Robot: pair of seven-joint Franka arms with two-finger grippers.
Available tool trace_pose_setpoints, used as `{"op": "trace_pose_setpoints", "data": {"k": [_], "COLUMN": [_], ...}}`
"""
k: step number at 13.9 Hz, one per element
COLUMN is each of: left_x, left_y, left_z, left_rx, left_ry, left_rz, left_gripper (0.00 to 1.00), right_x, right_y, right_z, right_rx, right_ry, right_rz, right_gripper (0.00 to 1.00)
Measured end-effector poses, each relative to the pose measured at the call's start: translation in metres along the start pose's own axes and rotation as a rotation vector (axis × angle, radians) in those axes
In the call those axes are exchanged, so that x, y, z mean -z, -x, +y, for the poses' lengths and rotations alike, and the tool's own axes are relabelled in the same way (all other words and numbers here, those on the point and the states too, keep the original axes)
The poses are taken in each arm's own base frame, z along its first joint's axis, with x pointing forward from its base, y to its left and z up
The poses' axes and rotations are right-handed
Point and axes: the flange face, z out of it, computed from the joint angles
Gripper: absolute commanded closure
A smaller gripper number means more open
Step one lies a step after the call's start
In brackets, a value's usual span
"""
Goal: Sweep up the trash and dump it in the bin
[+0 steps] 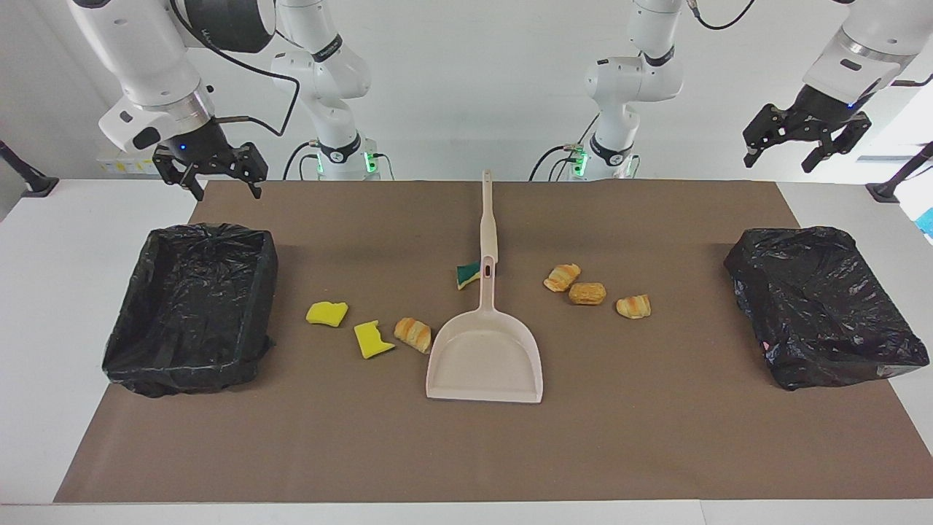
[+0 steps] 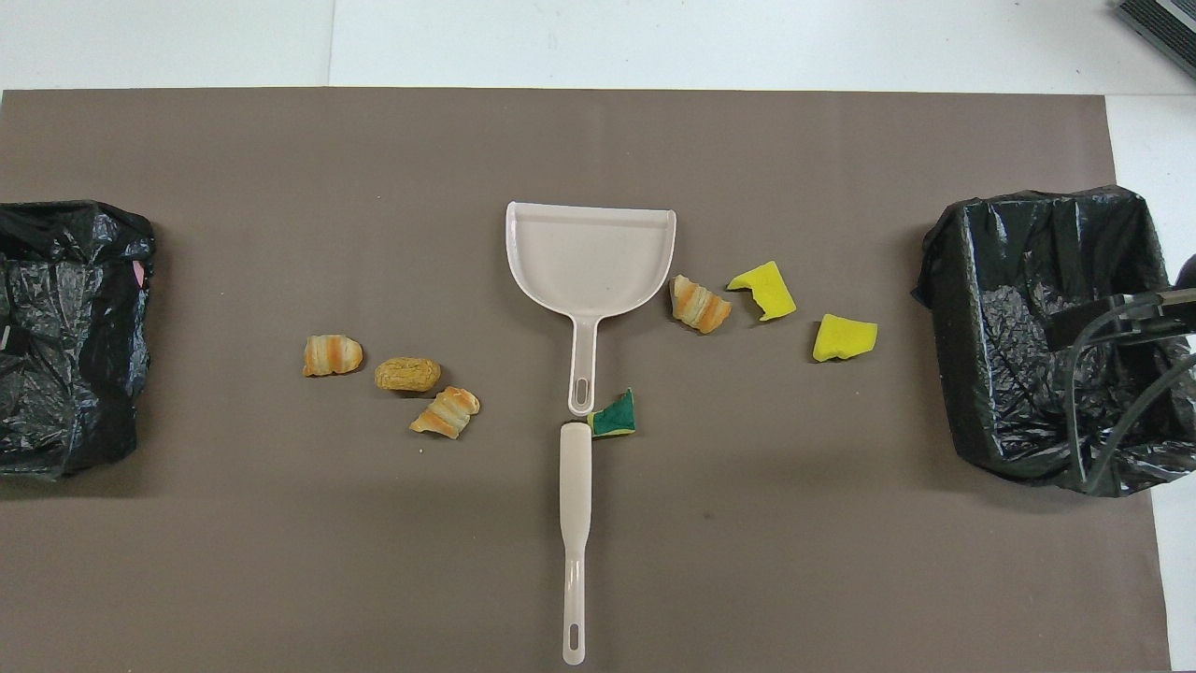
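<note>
Brown mat (image 1: 466, 452): two black-lined bins (image 1: 191, 306) (image 1: 820, 302), dustpan (image 1: 487, 357) holding nothing.

Pastry pieces: four; three in a row at centre-left of the overhead view (image 2: 333, 355) (image 2: 407, 374) (image 2: 446, 412), one just right of the dustpan (image 2: 700, 304).
Sponge chunks: three; two plain yellow at centre-right of the overhead view (image 2: 762, 290) (image 2: 844, 337), one with a dark green face (image 2: 614, 416) at centre.
Dustpan: one (image 2: 590, 254), centre.
Brush: one (image 2: 575, 523), lower centre; only its beige handle side shows.
Bag-lined bins: two, at the right edge (image 2: 1032, 327) and the left edge (image 2: 65, 336).
Brown mat: one (image 2: 280, 561).
End effectors: two, upper left (image 1: 211, 171) and upper right (image 1: 805, 138) of the facing view.
</note>
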Motion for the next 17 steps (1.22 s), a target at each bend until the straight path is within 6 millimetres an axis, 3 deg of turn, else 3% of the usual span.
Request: {"op": "trace_pose_setpoints", "data": {"k": [10, 17], "left_x": [-0.016, -0.016], "left_y": [0.014, 0.018], "left_z": [0.010, 0.012], "left_rx": [-0.017, -0.021], "left_ry": [0.008, 0.008], "left_rz": [-0.015, -0.011], "left_gripper": [0.00, 0.00], "right_x": [0.000, 0.000], "right_y": [0.000, 0.000], "right_z": [-0.001, -0.001], "right_rx": [0.001, 0.002], "right_ry": [0.000, 0.000], "right_rz": [0.001, 0.000], "right_gripper": [0.00, 0.00]}}
